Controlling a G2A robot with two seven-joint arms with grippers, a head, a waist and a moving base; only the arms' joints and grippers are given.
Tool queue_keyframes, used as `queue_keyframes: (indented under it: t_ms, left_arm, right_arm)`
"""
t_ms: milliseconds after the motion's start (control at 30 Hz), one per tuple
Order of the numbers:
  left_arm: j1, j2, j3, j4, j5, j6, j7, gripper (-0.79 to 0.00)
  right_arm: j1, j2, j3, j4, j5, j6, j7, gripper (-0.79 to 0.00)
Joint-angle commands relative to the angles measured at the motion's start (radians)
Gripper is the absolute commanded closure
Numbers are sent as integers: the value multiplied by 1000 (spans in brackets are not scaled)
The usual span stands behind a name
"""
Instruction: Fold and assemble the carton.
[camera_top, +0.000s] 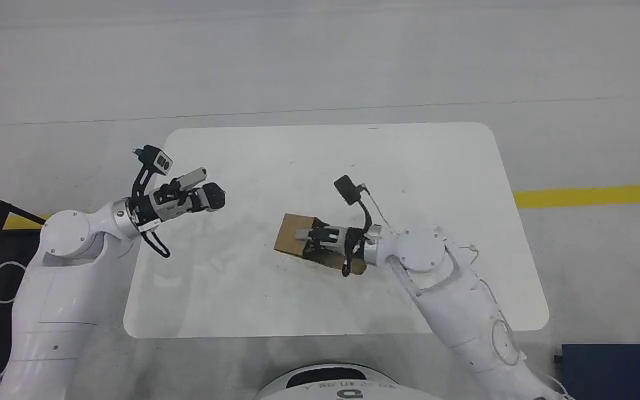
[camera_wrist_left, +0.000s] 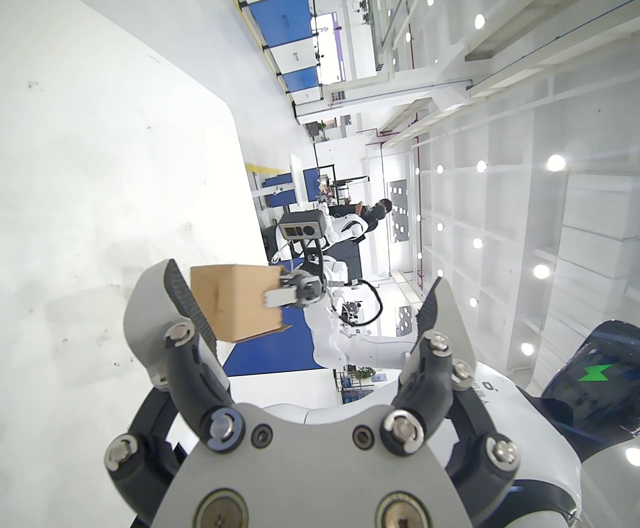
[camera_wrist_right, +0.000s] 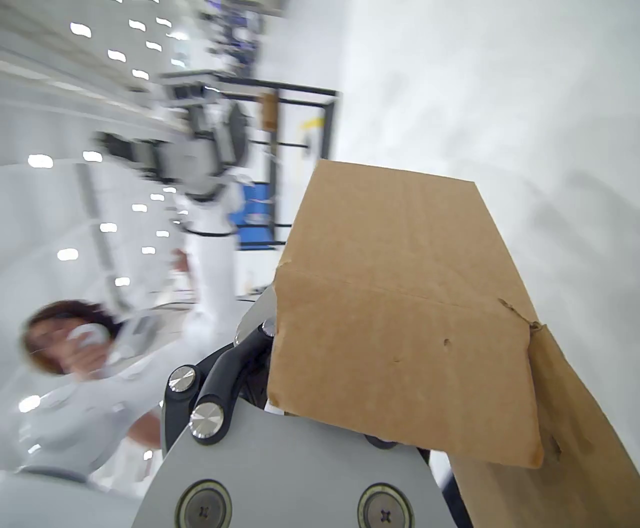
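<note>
My right gripper is clamped on one edge of the cardboard carton, holding it over the middle of the table, I judge to present its flaps. The left gripper hangs well apart, spread wide and empty, facing it.

Top view: set high above both arms, facing straight down on the table, far enough to take in most of its top. Left wrist view: set just behind the left gripper, facing out between its fingers, box well ahead. Right wrist view: set just behind the right gripper, box close in front. Shared by all three: box and table.
</note>
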Motion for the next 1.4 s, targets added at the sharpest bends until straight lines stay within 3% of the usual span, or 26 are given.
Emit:
queue_keyframes:
  t_ms: [0, 100, 167, 233, 367, 467, 567, 600, 733, 867, 1000, 1067, 1133, 1367]
  left_arm:
    - [0, 0, 0, 0, 0, 0, 0, -785]
    - [0, 0, 0, 0, 0, 0, 0, -785]
    - [0, 0, 0, 0, 0, 0, 0, -785]
    - [0, 0, 0, 0, 0, 0, 0, -785]
    - [0, 0, 0, 0, 0, 0, 0, -785]
    - [0, 0, 0, 0, 0, 0, 0, -785]
    - [0, 0, 0, 0, 0, 0, 0, -785]
    - [0, 0, 0, 0, 0, 0, 0, -785]
    - [0, 0, 0, 0, 0, 0, 0, -785]
    - [0, 0, 0, 0, 0, 0, 0, -785]
    - [0, 0, 0, 0, 0, 0, 0, -785]
    - [0, 0, 0, 0, 0, 0, 0, -785]
    - [0, 0, 0, 0, 0, 0, 0, -785]
    - [0, 0, 0, 0, 0, 0, 0, -785]
  right_arm:
    - [75, 1, -52, 9, -107, 78, 146, 0]
    - [177, -2, -115, 41, -188, 138, 249, 0]
    - [254, -1, -175, 89, -352, 192, 279, -132]
    - [319, -6, -242, 138, -479, 226, 296, -62]
    - [413, -28, -342, 251, -544, 205, 317, -15]
    - [462, -49, -397, 298, -520, 188, 335, -271]
    - [498, -63, -426, 301, -488, 183, 339, -400]
    - [504, -65, -428, 296, -484, 185, 338, -480]
    - [500, -58, -402, 170, -447, 208, 314, -628]
    - [433, -22, -314, -42, -473, 242, 280, -665]
    - [286, 20, -168, -321, -530, 292, 226, -785]
    - [184, 39, -100, -432, -562, 288, 190, -723]
    - [70, 55, -48, -519, -581, 273, 143, -760]
    - [-289, 86, 93, -581, -587, 200, -97, -776]
